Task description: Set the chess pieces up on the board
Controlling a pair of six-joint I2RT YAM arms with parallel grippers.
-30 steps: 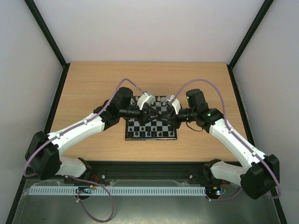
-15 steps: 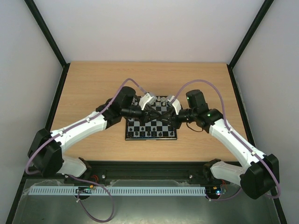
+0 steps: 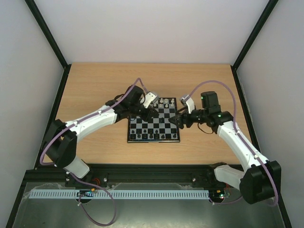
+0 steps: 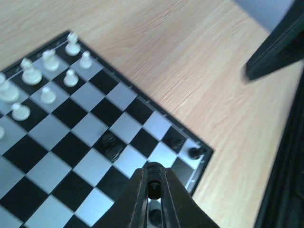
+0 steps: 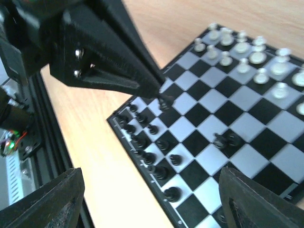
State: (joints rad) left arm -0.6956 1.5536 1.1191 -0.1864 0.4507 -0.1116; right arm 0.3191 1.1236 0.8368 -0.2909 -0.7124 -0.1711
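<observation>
Handover, apparently done: the left gripper (image 4: 152, 183) now clamps a tiny black chess piece (image 5: 164, 101) above the small black-and-grey checkered board (image 3: 154, 141). The right gripper (image 3: 182, 120), jaws sprung wide apart, has backed toward the board's right edge. Placement remains.

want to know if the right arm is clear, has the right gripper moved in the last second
Yes. The right gripper has drawn back rightward, from over the middle of the board to its right edge, and its jaws stand open.
</observation>
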